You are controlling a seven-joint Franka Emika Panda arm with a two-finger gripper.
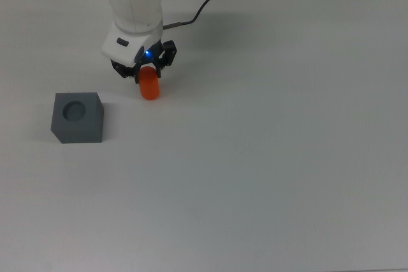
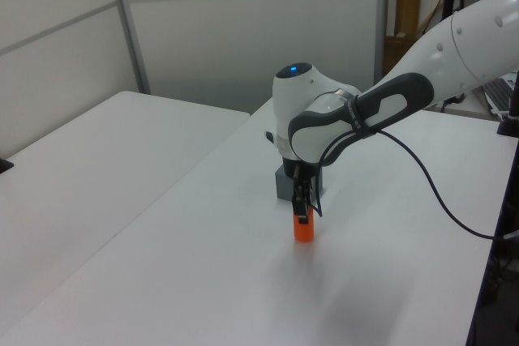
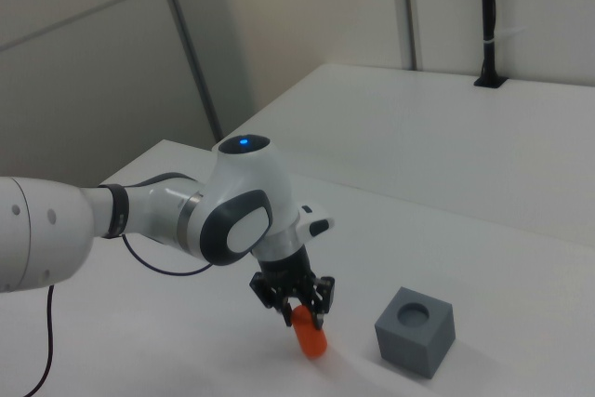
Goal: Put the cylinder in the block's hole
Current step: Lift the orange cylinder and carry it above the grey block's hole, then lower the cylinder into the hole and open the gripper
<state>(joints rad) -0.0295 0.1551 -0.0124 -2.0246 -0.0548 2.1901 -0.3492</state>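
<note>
Gripper point(image 1: 147, 70) clenched on the cylinder point(image 1: 150, 87) near its top: probably light, stiff, slippery (smooth sides), so grip mid-body.

The pincer point(image 1: 146, 71) covers the top of the cylinder point(image 1: 150, 87) only in the left view. In the left view the arm hides most of the block point(image 2: 283, 185). The arm's upper links run off the top view's upper edge.
</note>
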